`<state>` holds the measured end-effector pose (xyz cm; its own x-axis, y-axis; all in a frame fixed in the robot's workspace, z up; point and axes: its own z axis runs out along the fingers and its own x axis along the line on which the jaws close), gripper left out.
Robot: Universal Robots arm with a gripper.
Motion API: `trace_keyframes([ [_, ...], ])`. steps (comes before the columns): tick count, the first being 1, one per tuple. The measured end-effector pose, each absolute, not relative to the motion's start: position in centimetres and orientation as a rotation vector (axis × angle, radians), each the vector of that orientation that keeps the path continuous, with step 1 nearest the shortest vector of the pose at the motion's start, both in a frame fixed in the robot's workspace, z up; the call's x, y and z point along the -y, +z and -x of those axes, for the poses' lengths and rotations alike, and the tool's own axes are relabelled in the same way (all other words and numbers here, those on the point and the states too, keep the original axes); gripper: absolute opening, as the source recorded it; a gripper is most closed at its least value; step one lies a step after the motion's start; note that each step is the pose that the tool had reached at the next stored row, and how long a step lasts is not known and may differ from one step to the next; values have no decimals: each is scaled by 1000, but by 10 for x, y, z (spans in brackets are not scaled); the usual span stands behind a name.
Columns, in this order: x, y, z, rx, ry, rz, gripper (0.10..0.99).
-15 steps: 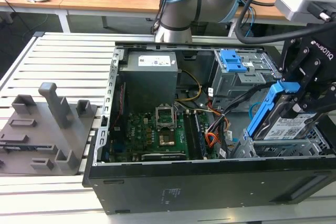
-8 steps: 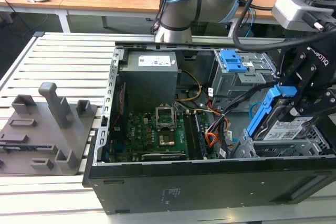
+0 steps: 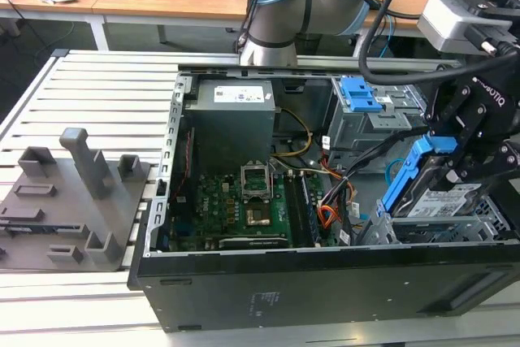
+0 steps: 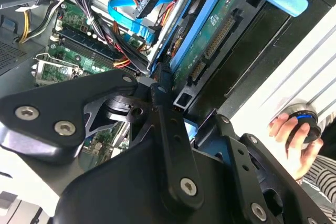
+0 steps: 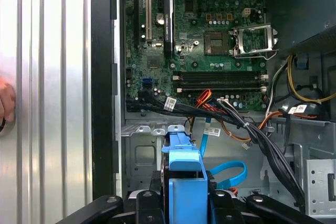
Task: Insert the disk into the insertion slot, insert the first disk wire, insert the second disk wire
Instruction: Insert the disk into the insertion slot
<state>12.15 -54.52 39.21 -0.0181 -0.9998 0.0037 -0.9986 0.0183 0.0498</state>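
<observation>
Fingers (image 5: 148, 208) clamped on disk (image 3: 443, 197) by its blue carrier. Gripper (image 3: 451, 160) holds it tilted just above insertion slot (image 3: 406, 229), at exterior view's right inside open computer case (image 3: 325, 282) on desk (image 3: 106, 87). Left: motherboard (image 3: 244, 201), loose cables (image 3: 333, 201). Behind: taller cage with blue latch (image 3: 366, 111). Farthest: arm base (image 3: 272, 6).

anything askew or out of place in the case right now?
The disk is askew: held by the gripper, it leans steeply, its blue-framed end raised above the insertion slot rather than lying flat in the bay. A person's hand sits just outside the case. Nothing looks spilled or damaged.
</observation>
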Motion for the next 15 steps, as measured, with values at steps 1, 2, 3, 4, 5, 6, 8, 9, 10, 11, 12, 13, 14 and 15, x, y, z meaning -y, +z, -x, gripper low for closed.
trace_keyframes([
  [1, 545, 392, -121, 2215, -51, -2175, 373],
  [2, 545, 392, -121, 2215, -52, -2175, 439],
  [3, 545, 392, -122, 2215, -51, -2175, 439],
  [4, 545, 392, -121, 2215, -51, -2175, 439],
  [5, 545, 392, -121, 2215, -51, -2175, 439],
  [6, 545, 392, -121, 2215, -51, -2175, 424],
  [8, 545, 392, -121, 2215, -51, -2175, 235],
  [9, 545, 392, -121, 2215, -51, -2175, 114],
  [10, 545, 392, -121, 2215, -51, -2175, 106],
  [11, 545, 392, -122, 2215, -51, -2175, 106],
  [12, 545, 392, -121, 2215, -51, -2175, 106],
  [13, 545, 392, -121, 2215, -51, -2175, 106],
  [14, 545, 392, -121, 2215, -51, -2175, 106],
  [15, 545, 392, -121, 2215, -51, -2175, 106],
])
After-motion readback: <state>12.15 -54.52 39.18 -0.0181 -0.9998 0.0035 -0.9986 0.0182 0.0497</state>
